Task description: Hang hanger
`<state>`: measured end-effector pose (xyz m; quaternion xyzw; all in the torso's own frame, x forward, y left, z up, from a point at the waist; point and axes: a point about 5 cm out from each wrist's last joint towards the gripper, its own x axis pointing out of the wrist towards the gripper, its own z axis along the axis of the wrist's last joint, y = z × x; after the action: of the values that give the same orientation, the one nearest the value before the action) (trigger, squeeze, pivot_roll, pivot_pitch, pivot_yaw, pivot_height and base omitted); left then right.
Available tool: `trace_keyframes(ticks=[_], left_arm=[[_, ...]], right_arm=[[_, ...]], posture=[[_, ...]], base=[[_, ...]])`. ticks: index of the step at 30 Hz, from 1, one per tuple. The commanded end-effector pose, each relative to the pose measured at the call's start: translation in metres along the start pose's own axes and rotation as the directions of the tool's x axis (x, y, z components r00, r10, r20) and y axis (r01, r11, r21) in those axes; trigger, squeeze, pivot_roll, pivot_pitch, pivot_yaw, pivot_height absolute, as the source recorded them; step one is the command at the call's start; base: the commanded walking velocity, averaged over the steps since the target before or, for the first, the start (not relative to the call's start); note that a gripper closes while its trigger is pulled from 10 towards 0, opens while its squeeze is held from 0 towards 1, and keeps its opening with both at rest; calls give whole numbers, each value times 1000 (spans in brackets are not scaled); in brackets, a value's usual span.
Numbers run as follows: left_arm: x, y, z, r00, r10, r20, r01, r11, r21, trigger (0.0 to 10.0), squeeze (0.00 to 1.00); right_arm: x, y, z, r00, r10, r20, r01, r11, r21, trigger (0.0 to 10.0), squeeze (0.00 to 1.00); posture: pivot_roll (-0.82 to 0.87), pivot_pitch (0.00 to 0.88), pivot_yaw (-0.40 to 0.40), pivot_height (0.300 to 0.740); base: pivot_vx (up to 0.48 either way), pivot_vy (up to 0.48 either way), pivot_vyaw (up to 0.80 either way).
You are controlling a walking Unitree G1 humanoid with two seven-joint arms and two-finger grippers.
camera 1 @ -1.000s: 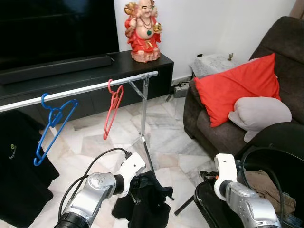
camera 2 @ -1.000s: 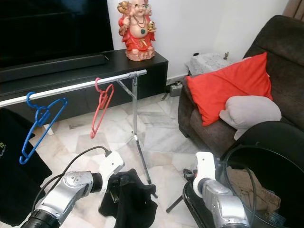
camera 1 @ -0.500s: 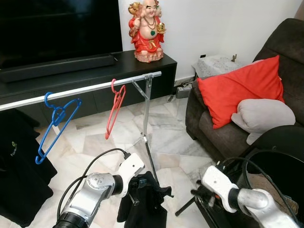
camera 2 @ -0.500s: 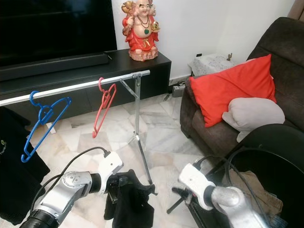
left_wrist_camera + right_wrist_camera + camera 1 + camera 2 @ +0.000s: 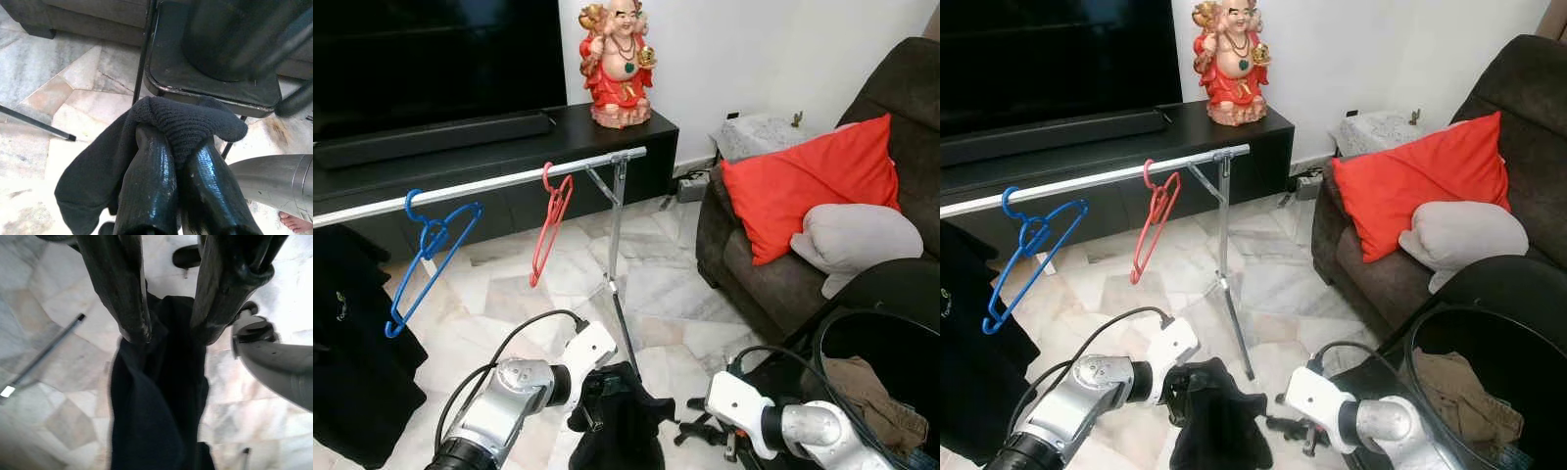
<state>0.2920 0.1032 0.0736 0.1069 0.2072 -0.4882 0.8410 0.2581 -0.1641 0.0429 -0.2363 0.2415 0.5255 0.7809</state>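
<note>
The left pincer (image 5: 188, 196) is clamped on a black cloth (image 5: 631, 431), low near the floor. The right pincer (image 5: 168, 308) is apart, reaching for it. Lift slowly toward the rail (image 5: 499, 181) beside the red hanger (image 5: 548, 230).

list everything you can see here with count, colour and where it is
garments: 2, black, one held low over the floor in the left gripper, one hanging at the left below the rail
hangers: 2, blue hanger and red hanger, on the rail
rail: 1, silver, on a stand before the TV cabinet
statue: 1, red and gold, on the cabinet
cushions: 2, red cushion and grey cushion, on the brown sofa
basket: 1, black, at right, clothes inside
left gripper: shut on the garment
right gripper: open, reaching toward the garment
</note>
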Motion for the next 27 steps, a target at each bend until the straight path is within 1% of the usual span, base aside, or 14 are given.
trace_keyframes(ticks=[1,5,7,8,12,17,18,21,24,25,26,27], left_arm=[[2,-2,15,999,-22,35,21,999,44,0,0],[3,-4,17,999,-37,36,35,998,51,0,0],[4,-7,19,998,-55,38,53,997,61,0,0],[4,-7,19,998,-55,38,53,997,61,0,0],[4,-10,22,997,-74,34,71,994,88,0,0],[5,-12,26,996,-86,40,82,992,98,0,0],[5,-13,27,995,-92,39,88,991,103,0,0],[5,-13,27,995,-97,38,92,990,107,0,0],[5,-14,28,994,-101,38,96,989,112,0,0],[5,-15,29,994,-103,37,98,989,112,0,0],[5,-15,29,994,-103,37,98,989,112,0,0],[6,-16,29,994,-105,37,100,988,114,0,0]], right_arm=[[4,-2,2,1000,-2,0,2,1000,-29,10000,0],[12,-8,2,999,-53,6,54,998,-38,10000,0],[18,-7,1,998,-62,15,63,996,-60,10000,0],[18,-7,1,998,-62,15,63,996,-60,10000,0],[27,-2,-4,999,-39,-9,38,993,-113,10000,0],[31,-3,-3,999,-51,-8,49,990,-130,10000,0],[32,-6,-3,997,-71,-12,68,987,-148,10000,0],[33,-9,-3,996,-92,-9,89,982,-164,10000,0],[34,-14,1,989,-148,11,147,973,-177,10000,0],[34,-18,2,984,-180,18,180,963,-199,10000,0],[34,-18,2,984,-180,18,180,963,-199,10000,0],[35,-20,4,978,-207,23,207,953,-223,10000,0]], posture=[[34,48,2,740],[36,44,1,740],[40,41,0,740],[40,41,0,740],[44,36,2,740],[50,30,3,740],[50,30,3,740],[50,30,3,740],[50,27,4,740],[50,27,4,740],[50,27,4,740],[50,27,4,740]], base=[[0,0,0],[0,0,0],[0,0,0],[0,0,0],[0,0,0],[0,0,0],[0,0,0],[0,0,0],[0,0,0],[0,0,0],[0,0,0],[0,0,0]])
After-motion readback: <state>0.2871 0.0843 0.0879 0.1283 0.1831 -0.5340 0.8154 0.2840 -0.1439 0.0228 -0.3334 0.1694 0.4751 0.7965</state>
